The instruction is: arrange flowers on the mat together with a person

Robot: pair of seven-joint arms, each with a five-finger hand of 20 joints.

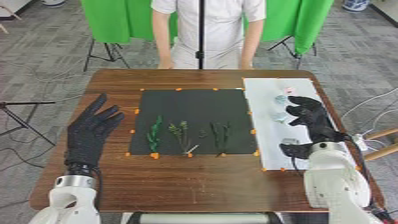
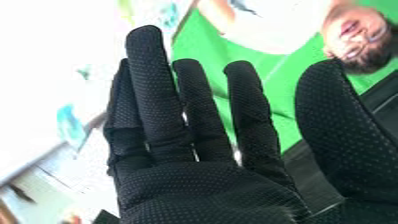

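Note:
In the head view my right hand (image 1: 311, 117) is over the white mat (image 1: 269, 135) on the table's right side, beside pale blue flowers (image 1: 281, 117). A small pink flower (image 1: 289, 90) lies farther up that mat. My left hand (image 1: 89, 131) is held left of the black mat (image 1: 191, 107), its fingers straight. On the black mat lie green stems: a leafy one (image 1: 155, 134), a branching one (image 1: 180, 136) and a slender one (image 1: 220, 136). In the right wrist view my right hand (image 2: 195, 190) has straight fingers, with a light blue flower (image 2: 69, 122) beyond them.
A small pale object (image 1: 290, 142) rests on the white mat near my right hand's thumb. Orange tabs (image 1: 155, 156) line the mats' edges. Across the brown table (image 1: 195, 185), a person in white stands with arms down at the far edge. A dark pole rises behind that edge.

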